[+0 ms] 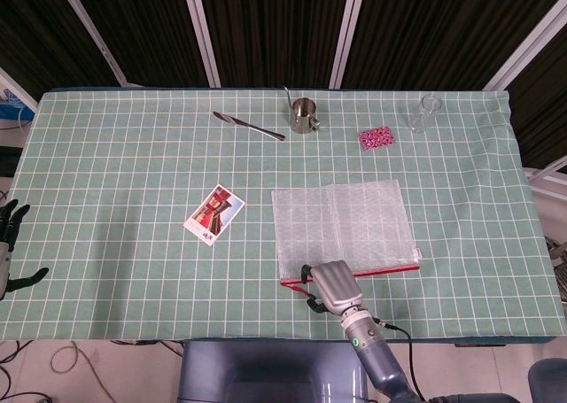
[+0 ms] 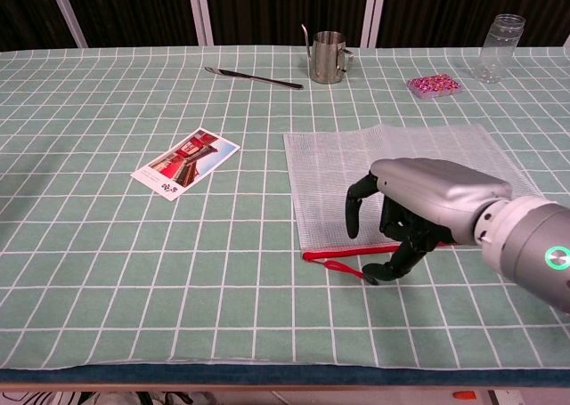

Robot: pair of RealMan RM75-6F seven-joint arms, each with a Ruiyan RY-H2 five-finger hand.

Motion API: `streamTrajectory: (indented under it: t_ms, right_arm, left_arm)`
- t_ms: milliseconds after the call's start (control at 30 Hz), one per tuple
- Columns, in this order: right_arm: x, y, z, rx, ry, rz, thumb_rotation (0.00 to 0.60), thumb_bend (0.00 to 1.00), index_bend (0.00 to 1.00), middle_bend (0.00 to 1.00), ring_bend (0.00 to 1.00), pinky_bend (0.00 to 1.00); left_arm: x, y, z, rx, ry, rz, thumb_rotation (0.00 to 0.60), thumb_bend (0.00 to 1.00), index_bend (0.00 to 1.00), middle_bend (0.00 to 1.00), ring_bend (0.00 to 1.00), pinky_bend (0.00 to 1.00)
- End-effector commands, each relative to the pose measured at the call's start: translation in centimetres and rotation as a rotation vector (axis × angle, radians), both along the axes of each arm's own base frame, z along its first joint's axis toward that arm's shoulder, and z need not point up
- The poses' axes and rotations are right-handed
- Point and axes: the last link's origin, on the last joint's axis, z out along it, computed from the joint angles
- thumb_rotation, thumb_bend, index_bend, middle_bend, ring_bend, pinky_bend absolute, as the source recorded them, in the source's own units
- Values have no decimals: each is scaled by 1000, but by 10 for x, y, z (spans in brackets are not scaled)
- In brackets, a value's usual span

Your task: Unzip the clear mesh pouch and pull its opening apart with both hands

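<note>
The clear mesh pouch [image 1: 341,221] [image 2: 401,160] lies flat right of the table's centre, its red zipper [image 2: 334,254] running along the near edge. The red pull tab [image 2: 343,267] with a black tip trails off the zipper's left end. My right hand [image 1: 330,288] [image 2: 419,211] hovers over that left near corner with its fingers curved down and apart. Its thumb tip sits right beside the tab's black end, and I see nothing held. My left hand [image 1: 11,244] hangs off the table's left edge with its fingers spread, out of the chest view.
A photo card [image 1: 214,213] [image 2: 185,163] lies left of the pouch. Along the far side stand a metal cup [image 1: 306,115] [image 2: 328,56], a dark slim tool [image 1: 249,126] [image 2: 254,76], a pink packet [image 1: 376,137] [image 2: 434,85] and a clear jar [image 1: 425,112] [image 2: 499,47].
</note>
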Motion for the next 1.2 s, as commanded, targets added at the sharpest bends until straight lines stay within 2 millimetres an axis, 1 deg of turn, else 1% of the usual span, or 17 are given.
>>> streamTrajectory:
  t_ms: [33, 133, 433, 833, 1200]
  right_arm:
    - [0, -1, -6, 2, 0, -14, 600, 348, 500, 1000, 1000, 936]
    - [0, -1, -14, 5, 1, -24, 600, 362, 501, 1000, 1000, 936]
    - [5, -4, -26, 1, -10, -52, 600, 388, 508, 1000, 1000, 936]
    - [3, -3, -35, 4, 1, -81, 600, 393, 514, 1000, 1000, 936]
    - [-4, -6, -35, -10, 8, -105, 600, 403, 547, 1000, 1000, 936]
  left_arm:
    - [0, 0, 0, -2, 0, 2, 600, 60, 0, 0, 0, 0]
    - [0, 0, 0, -4, 0, 3, 600, 61, 0, 0, 0, 0]
    - [-1, 1, 0, -6, -10, 11, 600, 61, 0, 0, 0, 0]
    - [-1, 2, 0, -7, -15, 12, 600, 63, 0, 0, 0, 0]
    - [-1, 2, 0, -9, -14, 11, 600, 64, 0, 0, 0, 0]
